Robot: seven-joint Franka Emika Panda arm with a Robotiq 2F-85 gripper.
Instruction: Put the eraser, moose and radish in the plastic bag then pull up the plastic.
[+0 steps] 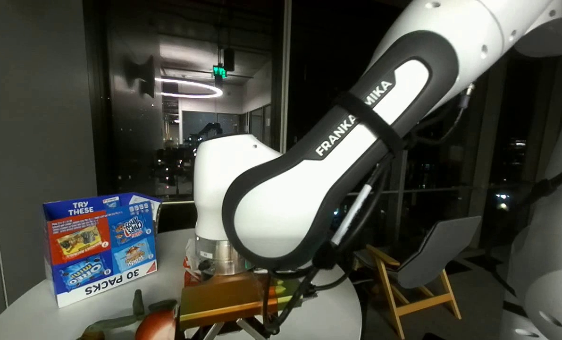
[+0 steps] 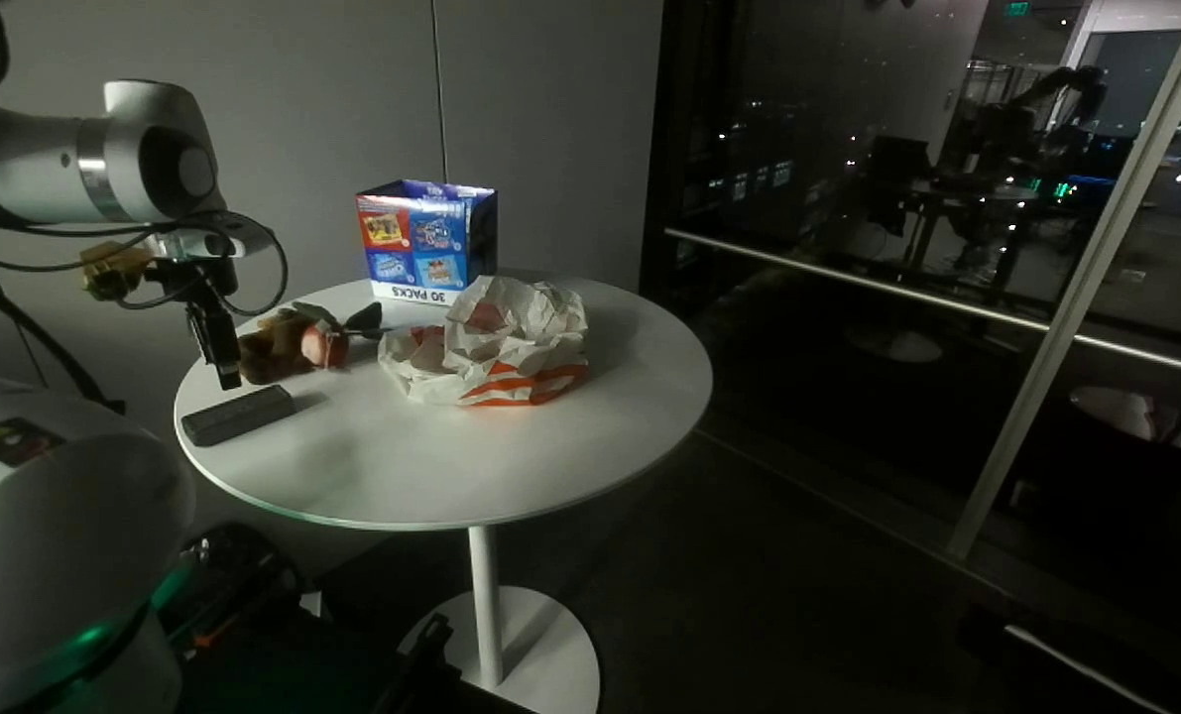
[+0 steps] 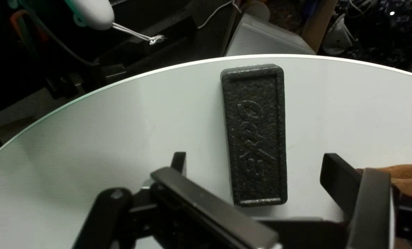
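In the wrist view the gripper (image 3: pixel 256 169) stands with its two black fingers wide apart. The Expo eraser (image 3: pixel 256 138) shows in the gap between them, lying flat on the round white table (image 3: pixel 98 166) near its edge, embossed lettering facing up. At the right of this view a brown part of the moose (image 3: pixel 408 173) shows behind a finger.

In an exterior view the gripper hangs over the table, its fingertips not touching the eraser. Just past the eraser lies the moose, with the red-orange radish (image 2: pixel 323 345) right beside it, contact unclear. The plastic bag (image 2: pixel 511 342), white with orange-red stripes, sits crumpled near the middle of the table, apart from the radish. A blue snack box (image 2: pixel 426 243) stands farther back, its "30 PACKS" line upside down.

In an exterior view the white Franka arm (image 1: pixel 271 212) reaches across the scene, an amber part (image 1: pixel 231 293) at its wrist. The lower edge cuts off the radish. Beyond the table stands a grey chair (image 1: pixel 422 257) with a wooden frame.
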